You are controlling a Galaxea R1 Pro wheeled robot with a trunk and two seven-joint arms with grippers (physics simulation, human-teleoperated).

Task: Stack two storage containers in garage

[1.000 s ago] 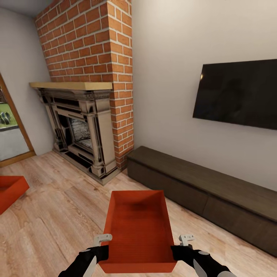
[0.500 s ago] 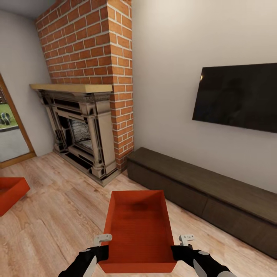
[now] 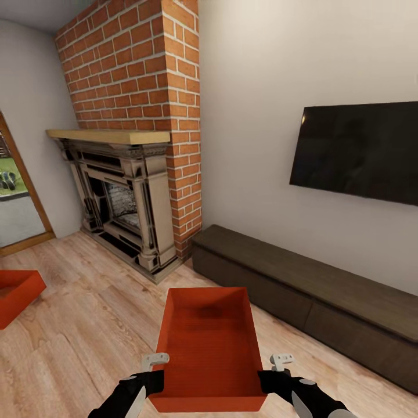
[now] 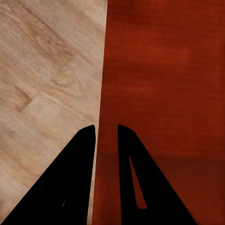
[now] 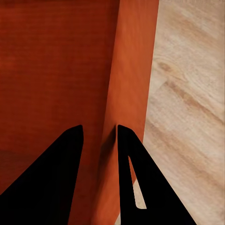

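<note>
Light wood-plank floor (image 3: pixel 87 313), brick fireplace (image 3: pixel 136 145) ahead-left of the grippers, dark cabinet (image 3: pixel 313 296) and wall TV (image 3: pixel 357 152) ahead-right, pale walls (image 3: pixel 255 87).

The orange-red rectangular storage container (image 3: pixel 211 348) between the 2 grippers (image 3: pixel 136 130) looks like matt plastic with fine ribbing across its floor and smooth low walls, and a second orange-red container (image 3: pixel 16 293) well to the fireplace's left has the same dull finish. The light wood-plank floor (image 3: pixel 87 325) shows a smooth, satin grain, the fireplace is rough red brick with pale mortar under a plain wooden mantel, and its surround looks like worn carved stone. The long dark cabinet (image 3: pixel 313 290) right of the fireplace is matt dark wood, the wall TV (image 3: pixel 357 152) above it is glossy black, and the 2 black grippers' fingers (image 4: pixel 79 178) (image 5: pixel 129 178) look matt.
</note>
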